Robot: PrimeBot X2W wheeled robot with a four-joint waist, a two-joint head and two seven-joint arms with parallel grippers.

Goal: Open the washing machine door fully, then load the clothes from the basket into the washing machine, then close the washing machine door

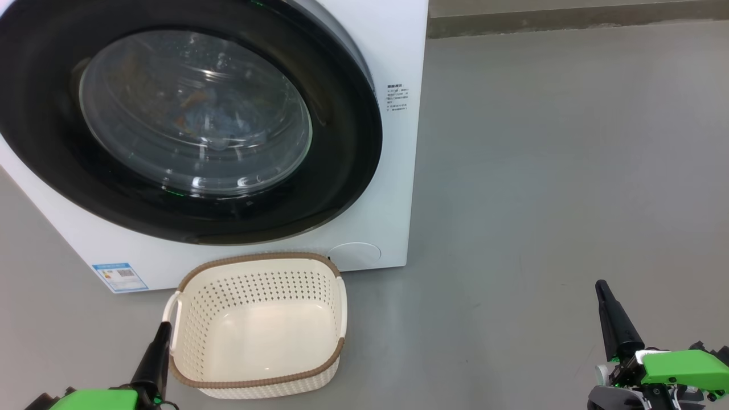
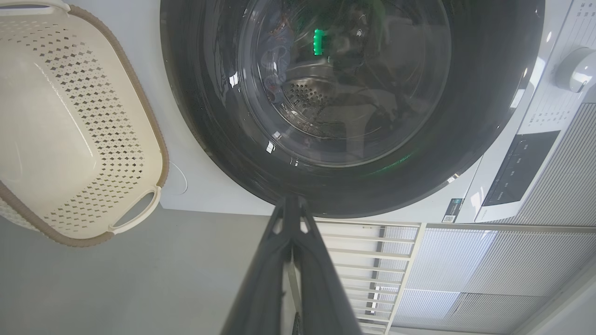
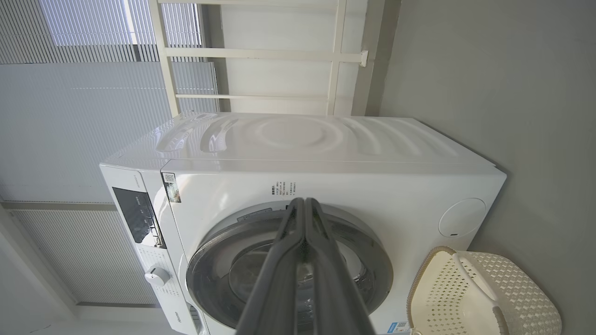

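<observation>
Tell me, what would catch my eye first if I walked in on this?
The washing machine door, a big glossy black ring around a glass bowl, dominates the upper left of the head view, shut, with blue clothes dimly visible behind it. Just below on the grey floor sits the cream basket, empty. At the bottom corners, the left claw and right claw point up, both shut.
</observation>
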